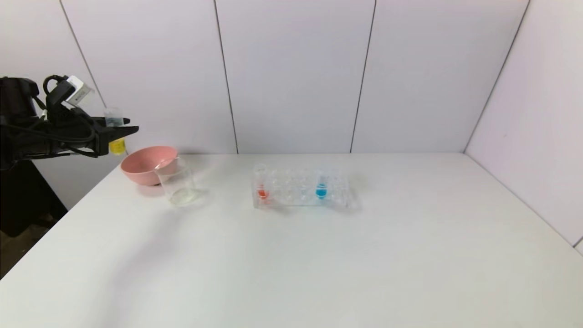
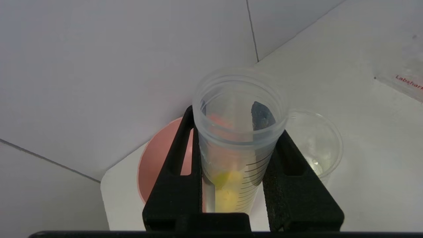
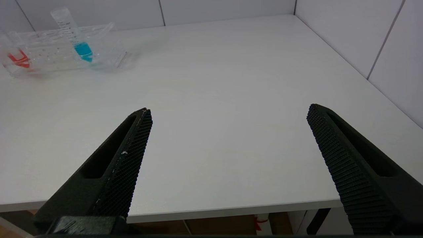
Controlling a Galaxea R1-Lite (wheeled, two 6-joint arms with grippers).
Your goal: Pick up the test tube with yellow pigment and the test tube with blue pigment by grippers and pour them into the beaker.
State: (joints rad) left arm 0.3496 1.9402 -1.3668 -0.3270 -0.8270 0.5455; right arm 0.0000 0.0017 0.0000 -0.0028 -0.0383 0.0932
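White table (image 1: 319,255) sitting against pale panelled walls. One pink bowl (image 1: 145,161), one beaker (image 1: 178,184) far left; one rack (image 1: 300,191) holding blue tube (image 1: 321,187), red tube (image 1: 262,184). Left gripper (image 1: 119,132) clenching yellow tube (image 1: 116,134) above bowl. Right gripper (image 3: 228,132) hanging spread wide, near right.

The left gripper (image 1: 119,132) is held raised at the far left, its arm reaching in level from the side, with both fingers (image 2: 175,172) pressed against a tube. The right gripper (image 3: 228,114) is held low, spread wide apart and empty.
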